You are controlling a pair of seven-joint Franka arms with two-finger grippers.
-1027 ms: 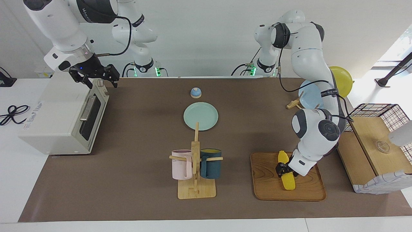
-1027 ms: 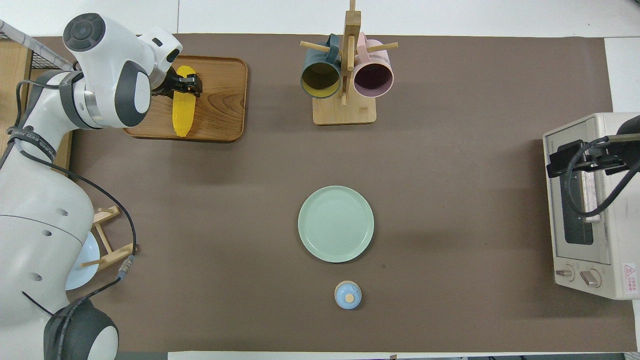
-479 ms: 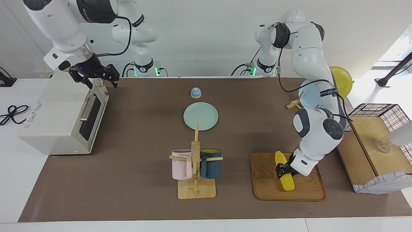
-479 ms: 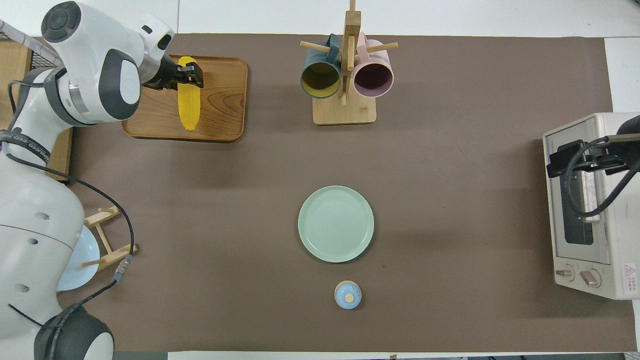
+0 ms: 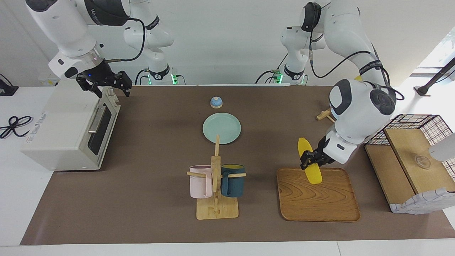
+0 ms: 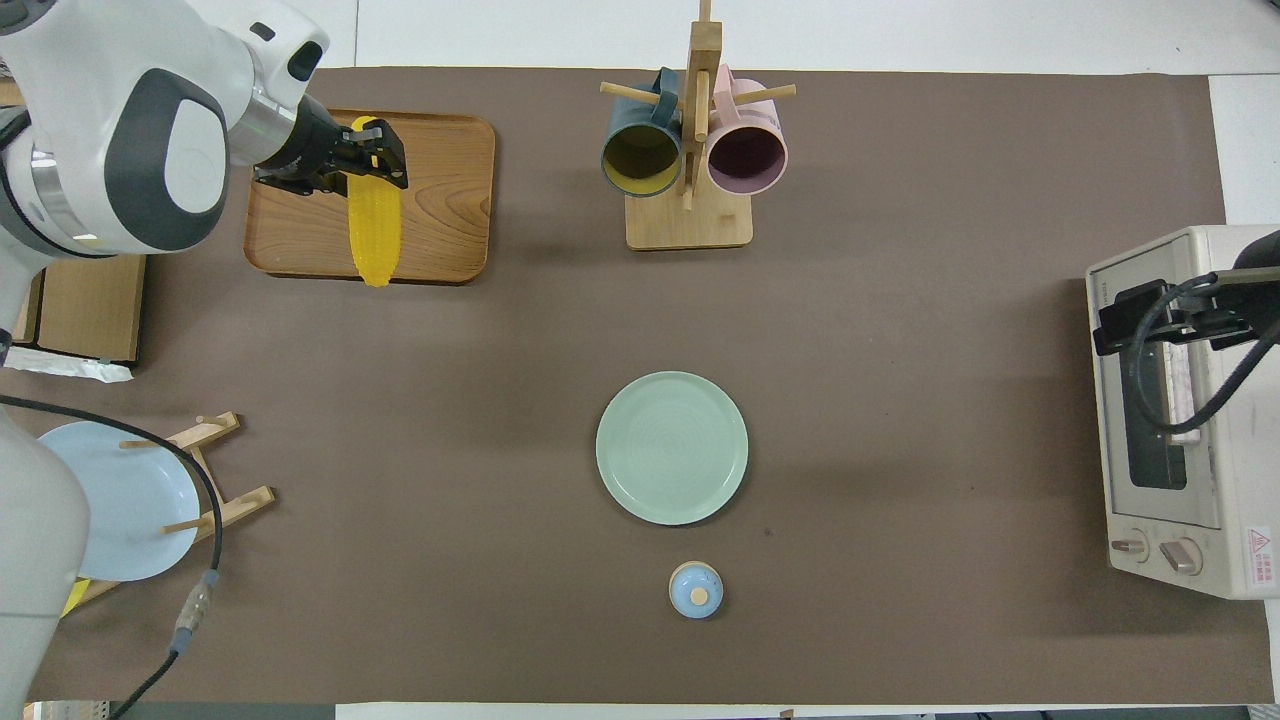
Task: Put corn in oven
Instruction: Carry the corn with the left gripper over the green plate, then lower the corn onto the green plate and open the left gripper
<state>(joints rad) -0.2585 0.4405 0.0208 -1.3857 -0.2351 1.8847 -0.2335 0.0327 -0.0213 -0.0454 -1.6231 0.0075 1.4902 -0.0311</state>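
**Visitor:** What is the left gripper (image 5: 310, 159) doing?

**Onlooker:** Its fingers are clamped across the corn (image 5: 309, 165), a bright yellow cob. The cob hangs tilted in the air over the wooden tray (image 5: 317, 199). Nothing else is on the tray.

**Visitor:** And the other arm?

**Onlooker:** The right gripper (image 5: 106, 85) waits over the top corner of the oven (image 5: 67, 126), by the upper edge of the door. Its fingers are spread apart and hold nothing.

**Visitor:** Where is the oven?

**Onlooker:** At the right arm's end of the table, well apart from the tray at the left arm's end. It is off-white, and its dark glass door with a bar handle looks shut.

**Visitor:** What lies between them?

**Onlooker:** A wooden mug rack (image 5: 215, 192) stands mid-table with a pink mug (image 5: 200, 181) and a dark teal mug (image 5: 233, 179) hanging on it. Nearer the robots is a pale green plate (image 5: 221, 128), then a small blue bell (image 5: 216, 102).

**Visitor:** Anything else close to the corn?

**Onlooker:** A wire basket (image 5: 435, 122) stands on a wooden box (image 5: 405, 167) beside the tray. In the overhead view, a light blue plate (image 6: 120, 505) leans in a wooden stand (image 6: 215, 480) nearer the robots.
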